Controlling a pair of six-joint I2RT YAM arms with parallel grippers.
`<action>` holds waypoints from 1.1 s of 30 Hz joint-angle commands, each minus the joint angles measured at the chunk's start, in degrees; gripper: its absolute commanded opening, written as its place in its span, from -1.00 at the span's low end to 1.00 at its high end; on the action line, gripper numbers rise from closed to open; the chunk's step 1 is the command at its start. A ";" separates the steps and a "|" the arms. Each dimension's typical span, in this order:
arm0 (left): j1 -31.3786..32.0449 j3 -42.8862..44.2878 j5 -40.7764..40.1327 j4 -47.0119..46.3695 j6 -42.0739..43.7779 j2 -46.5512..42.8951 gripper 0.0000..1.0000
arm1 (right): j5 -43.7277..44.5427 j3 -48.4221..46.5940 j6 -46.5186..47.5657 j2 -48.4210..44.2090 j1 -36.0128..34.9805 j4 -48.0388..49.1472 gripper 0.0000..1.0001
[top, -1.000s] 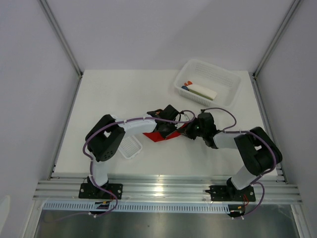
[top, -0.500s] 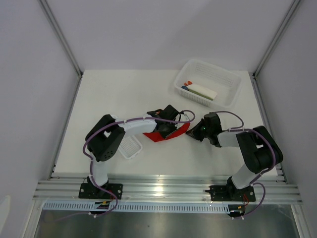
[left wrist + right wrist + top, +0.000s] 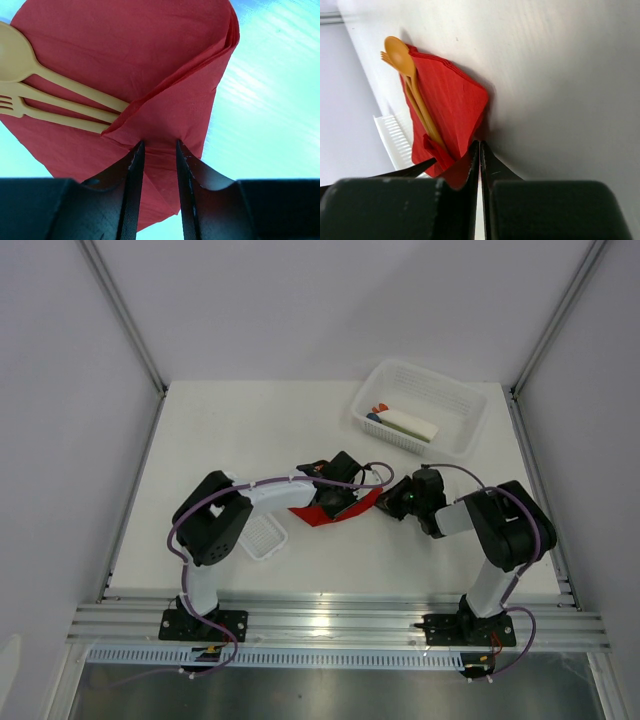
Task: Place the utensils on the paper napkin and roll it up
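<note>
1. The paper napkin [image 3: 312,516] is a plain red sheet. It lies near the middle of the table [image 3: 250,430], partly hidden under the left arm in the top view
2. The orange utensils [image 3: 60,100] lie on the napkin in the left part of the left wrist view. The spoon head and the fork prongs reach past its left edge, and the handles go under a folded flap
3. The left gripper [image 3: 158,145] is part open over a fold of the napkin, and the red paper shows between its two fingers
4. The right gripper [image 3: 479,145] has its jaws together, with only a thin slit between them. Its tips are just beside the near corner of the napkin, and I cannot tell if they touch it
5. One second ago the right gripper was over the right corner of the napkin. Now it has drawn back to the right of it, and the right arm is folded more upward in the frame
6. The left arm keeps the same place as before
7. The mesh basket [image 3: 470,415] in the upper right and the white tray [image 3: 262,538] in the lower left have not moved
</note>
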State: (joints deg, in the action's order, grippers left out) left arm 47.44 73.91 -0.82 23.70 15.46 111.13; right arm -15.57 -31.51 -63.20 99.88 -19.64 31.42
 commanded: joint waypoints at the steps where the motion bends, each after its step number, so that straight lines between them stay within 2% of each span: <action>1: -0.33 1.33 0.03 0.64 -0.44 0.23 -0.29 | -0.25 1.45 0.09 3.66 0.04 3.20 -0.85; 5: -0.33 1.50 0.03 0.64 -0.43 0.23 -0.29 | -0.85 1.01 1.41 4.01 -0.22 5.57 -0.65; 6: -0.33 1.50 -0.06 0.64 -0.43 0.31 -0.29 | -1.38 0.75 1.85 4.71 -0.49 6.02 -0.55; 8: -0.33 1.41 -0.06 0.64 -0.43 0.23 -0.29 | -2.35 -0.39 2.11 5.68 -0.66 6.63 -0.50; 13: -0.33 1.68 -0.32 0.73 -0.35 0.31 -0.28 | -4.72 -1.80 1.50 8.22 -2.33 9.71 -0.51; 17: -0.33 1.85 -0.24 0.73 -0.26 0.31 -0.28 | -5.87 -2.68 1.59 8.23 -3.74 11.82 -0.67; 23: -0.33 1.68 -0.32 0.64 -0.26 0.58 -0.27 | -6.84 -4.00 2.03 7.88 -5.14 12.35 -0.76; 29: -0.33 1.68 -0.32 0.47 -0.26 0.49 -0.26 | -7.28 -2.96 0.01 8.50 -4.10 11.56 -0.73; 33: -0.33 1.50 -0.32 0.55 -0.26 0.40 -0.25 | -3.77 -0.84 3.33 2.54 -2.60 6.22 -0.67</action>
State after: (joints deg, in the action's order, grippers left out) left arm 47.44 74.02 -0.89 23.90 15.49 111.13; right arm -22.04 -33.74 -62.74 106.80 -23.44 41.71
